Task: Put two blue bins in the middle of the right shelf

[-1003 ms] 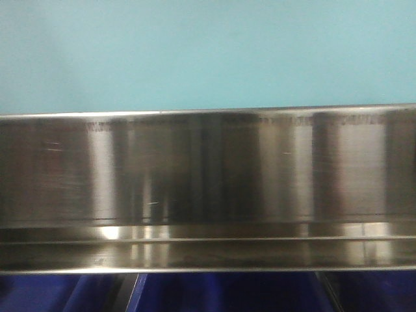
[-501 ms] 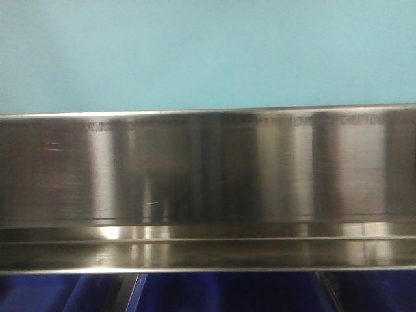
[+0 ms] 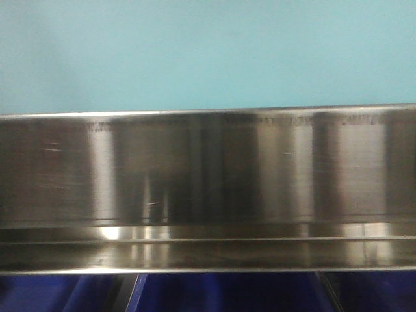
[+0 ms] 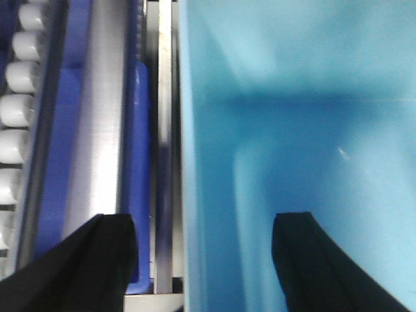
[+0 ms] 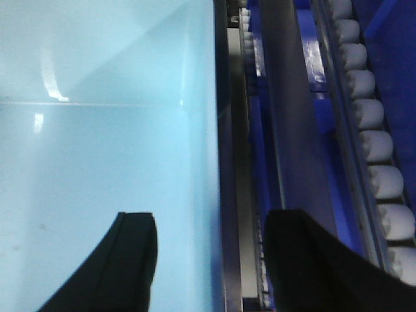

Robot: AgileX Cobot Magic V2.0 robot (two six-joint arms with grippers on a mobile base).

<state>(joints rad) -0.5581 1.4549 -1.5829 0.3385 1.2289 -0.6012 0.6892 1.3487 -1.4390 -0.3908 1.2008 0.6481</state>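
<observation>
Straddling of the bin's side walls was noted in both wrist views. The left fingers [image 4: 305,250] were spread and unclenched, one inside the blue bin [image 4: 292,130] and one outside, with the wall between them untouched. The right fingers [image 5: 136,253] were spread likewise. Whether two bins were nested could not be told. In the front view the bin stood just behind the shelf lip [image 3: 208,169].

Risk, as judged: a skewed lift-out could hook a fingertip on the rim and drag the bin off the shelf.

Room was ample beyond the inner fingers. It was tight beside the outer ones, where the steel rail [image 4: 166,130] and white rollers [image 5: 370,117] ran close.
</observation>
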